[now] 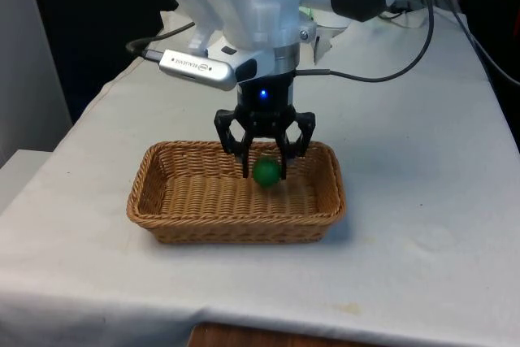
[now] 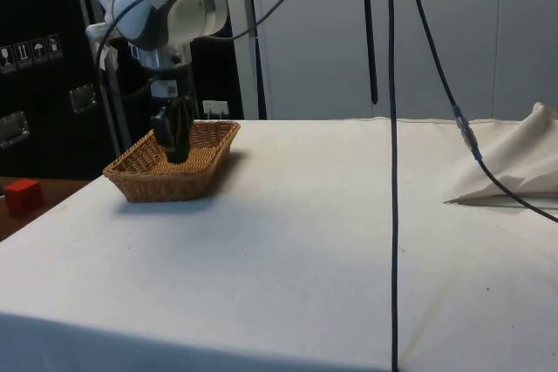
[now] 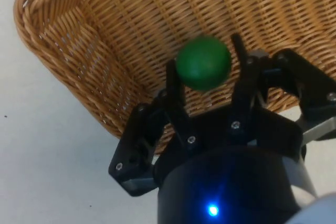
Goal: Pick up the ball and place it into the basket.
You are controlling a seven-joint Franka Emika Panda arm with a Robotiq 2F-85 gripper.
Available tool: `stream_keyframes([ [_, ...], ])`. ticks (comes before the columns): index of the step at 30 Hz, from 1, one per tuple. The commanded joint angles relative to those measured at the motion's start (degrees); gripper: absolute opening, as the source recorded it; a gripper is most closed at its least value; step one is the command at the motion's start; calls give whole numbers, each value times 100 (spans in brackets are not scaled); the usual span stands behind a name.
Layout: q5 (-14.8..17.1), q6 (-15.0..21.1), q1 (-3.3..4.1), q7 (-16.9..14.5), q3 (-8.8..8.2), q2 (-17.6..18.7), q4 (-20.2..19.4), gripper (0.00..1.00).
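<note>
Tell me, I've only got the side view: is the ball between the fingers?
Observer: Yes. In the wrist view a green ball sits between the two fingers, touching both.
Operator: Is it over the basket yet?
Observer: Yes. The front view shows it within the basket rim, slightly toward the front view's right of the middle.
Operator: Is it resting on the bottom?
Observer: It doesn't look so; in the front view it seems just above the woven floor.

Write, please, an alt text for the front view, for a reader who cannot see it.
A black gripper holds a green ball between its fingers, low inside a rectangular wicker basket. The basket stands on a table under a white cloth, and the white arm reaches down to it from above.
</note>
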Motion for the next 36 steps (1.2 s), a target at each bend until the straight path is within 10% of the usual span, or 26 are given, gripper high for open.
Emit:
stream_keyframes([
  [1,6,-17,-6,0,6,6,0,19],
  [8,0,0,6,0,0,0,-11,87],
  [11,6,0,0,0,0,6,-11,100],
  [36,-413,-235,292,149,-235,-1020,-716,100],
])
